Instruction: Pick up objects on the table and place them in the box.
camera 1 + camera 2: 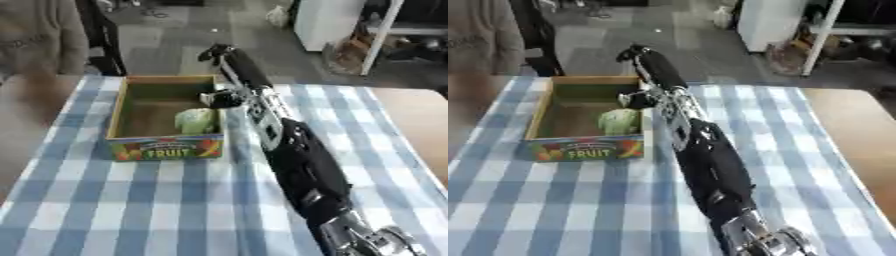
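A cardboard box point(164, 148) with a colourful "FRUIT" label on its front stands on the left half of the table. Inside it, against the right wall near the front, lies a pale green rounded thing point(196, 120). My right arm runs from the lower right corner up along the box's right side. Its silver joint with a dark part point(226, 99) hangs over the box's right wall, just above the green thing. My right hand point(215, 51) is at the arm's far end, dark and small, beyond the box's far right corner. The left hand shows in neither view.
A blue and white checked cloth point(131, 200) covers the table. Bare wood point(411, 115) shows at the right end. Beyond the far edge are grey floor, a dark chair frame point(105, 45) and a white cabinet point(328, 20).
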Robot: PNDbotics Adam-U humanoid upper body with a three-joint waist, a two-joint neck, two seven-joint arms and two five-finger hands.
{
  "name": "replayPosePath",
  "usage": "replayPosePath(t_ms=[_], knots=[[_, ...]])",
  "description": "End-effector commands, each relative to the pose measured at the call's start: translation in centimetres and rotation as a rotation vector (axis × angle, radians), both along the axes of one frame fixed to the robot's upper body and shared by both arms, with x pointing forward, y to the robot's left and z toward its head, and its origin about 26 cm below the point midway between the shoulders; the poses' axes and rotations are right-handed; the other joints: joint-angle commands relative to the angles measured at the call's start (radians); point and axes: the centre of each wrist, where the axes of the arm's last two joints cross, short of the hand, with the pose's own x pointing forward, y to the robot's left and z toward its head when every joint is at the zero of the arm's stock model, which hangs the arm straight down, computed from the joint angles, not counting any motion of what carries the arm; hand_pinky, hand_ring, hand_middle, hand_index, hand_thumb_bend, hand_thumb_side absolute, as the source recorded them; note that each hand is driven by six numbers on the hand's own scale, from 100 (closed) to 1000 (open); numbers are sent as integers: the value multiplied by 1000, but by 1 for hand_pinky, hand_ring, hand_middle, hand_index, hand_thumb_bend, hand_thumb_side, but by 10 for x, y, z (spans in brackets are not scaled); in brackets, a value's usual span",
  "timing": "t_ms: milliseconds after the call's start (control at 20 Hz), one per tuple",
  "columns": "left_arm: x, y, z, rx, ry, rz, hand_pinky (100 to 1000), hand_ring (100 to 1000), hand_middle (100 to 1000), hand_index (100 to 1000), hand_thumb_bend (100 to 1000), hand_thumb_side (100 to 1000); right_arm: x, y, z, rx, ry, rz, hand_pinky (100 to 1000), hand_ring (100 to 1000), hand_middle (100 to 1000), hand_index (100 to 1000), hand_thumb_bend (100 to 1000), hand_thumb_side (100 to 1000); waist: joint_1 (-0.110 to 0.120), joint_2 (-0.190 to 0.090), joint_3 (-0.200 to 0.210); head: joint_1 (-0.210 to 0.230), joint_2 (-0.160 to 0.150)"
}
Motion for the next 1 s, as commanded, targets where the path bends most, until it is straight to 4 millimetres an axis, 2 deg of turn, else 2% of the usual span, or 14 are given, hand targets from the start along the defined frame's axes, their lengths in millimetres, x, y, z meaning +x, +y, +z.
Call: replayPosePath(t_ms=[50, 250, 500, 1000], knots=[[-2, 3, 9, 18, -31, 12, 614, 585, 593, 654, 100, 591, -3, -31, 24, 88, -64, -16, 589, 686, 683, 755, 384, 100, 4, -10, -4, 5, -10], [-2, 4, 9, 20, -31, 20, 614, 585, 593, 653, 100, 590, -10, -64, 22, 221, -47, -45, 583, 681, 675, 753, 379, 100, -1, -7, -8, 14, -11], [-2, 5, 9, 26, -31, 25, 615, 585, 593, 653, 100, 590, -17, -92, 14, 257, -14, -81, 580, 683, 673, 751, 382, 100, -5, -5, -14, 16, -12], [-3, 5, 9, 26, -31, 33, 615, 585, 594, 653, 100, 589, -25, -115, -7, 284, 31, -125, 576, 681, 665, 749, 383, 100, -9, -5, -13, 21, -13]])
